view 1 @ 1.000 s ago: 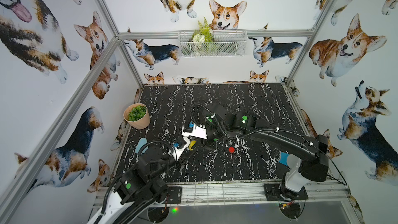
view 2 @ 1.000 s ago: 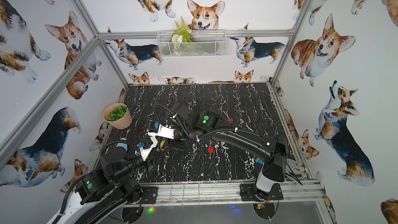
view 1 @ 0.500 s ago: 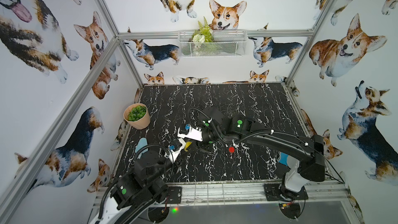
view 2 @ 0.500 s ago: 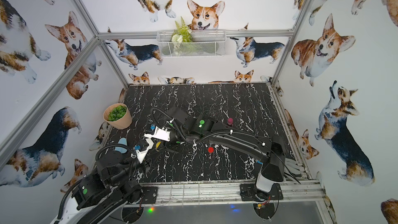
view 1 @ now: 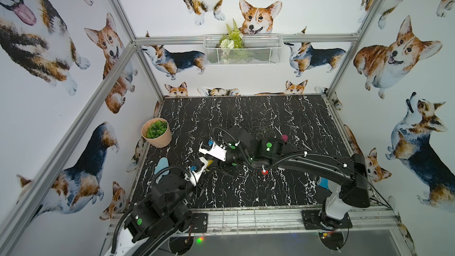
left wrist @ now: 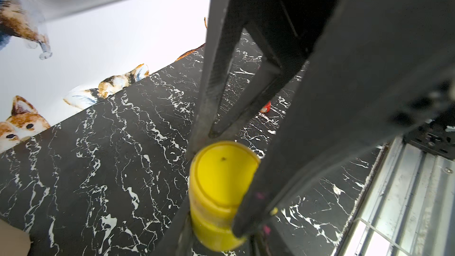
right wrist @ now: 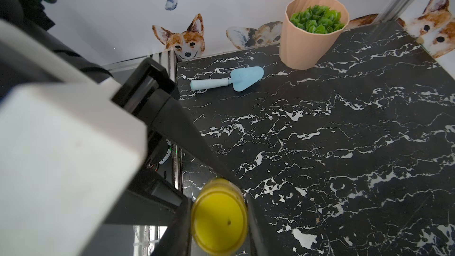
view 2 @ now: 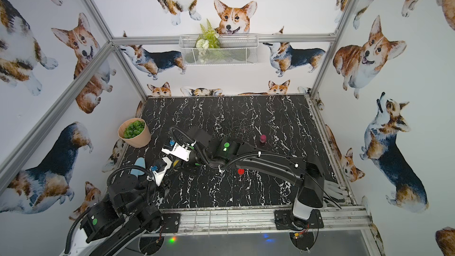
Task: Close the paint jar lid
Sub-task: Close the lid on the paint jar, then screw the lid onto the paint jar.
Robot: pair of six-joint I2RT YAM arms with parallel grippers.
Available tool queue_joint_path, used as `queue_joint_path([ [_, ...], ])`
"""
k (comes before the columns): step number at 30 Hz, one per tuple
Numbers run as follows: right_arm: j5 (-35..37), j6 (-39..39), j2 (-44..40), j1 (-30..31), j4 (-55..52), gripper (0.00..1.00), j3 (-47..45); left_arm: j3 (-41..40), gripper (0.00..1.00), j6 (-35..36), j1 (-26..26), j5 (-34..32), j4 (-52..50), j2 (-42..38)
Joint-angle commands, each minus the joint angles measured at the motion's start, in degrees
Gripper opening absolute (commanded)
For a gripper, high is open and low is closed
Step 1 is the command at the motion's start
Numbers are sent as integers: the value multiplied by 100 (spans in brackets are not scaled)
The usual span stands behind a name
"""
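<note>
The paint jar (left wrist: 214,227) is small and yellow, with its yellow lid (left wrist: 221,171) sitting on top. My left gripper (left wrist: 216,240) is shut on the jar's body near the front left of the table. My right gripper (right wrist: 219,222) comes in from above and is shut on the lid (right wrist: 219,220), one finger on each side. In both top views only a sliver of the yellow jar (view 1: 209,162) (view 2: 176,163) shows between the two wrists.
A peach pot with a green plant (view 1: 156,132) stands at the left edge, and a light blue trowel (right wrist: 229,81) lies in front of it. A red jar (view 1: 264,171) and a magenta jar (view 2: 263,138) stand under and behind the right arm.
Both wrists have drifted a little to the left together, with the jar still held between them. Neither grip has changed.
</note>
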Motion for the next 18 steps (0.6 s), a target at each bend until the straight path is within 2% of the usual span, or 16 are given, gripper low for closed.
queue_joint_path([
  [1,950,757,71,20,221,33,-149,60,30,46,-9,317,1274,-57],
  [5,1262,1240,67,121,629,38,-302,60,30,57,-2,257,1253,-34],
  [8,1339,1240,22,171,734,59,-374,69,30,61,-4,226,1226,16],
  [12,1454,1124,-358,171,1061,77,-762,87,30,61,-4,255,1178,148],
  [15,1373,963,-672,171,1234,88,-993,102,30,56,-4,310,1161,269],
  [18,1025,690,-910,149,1200,91,-1115,122,30,51,-5,309,1117,408],
])
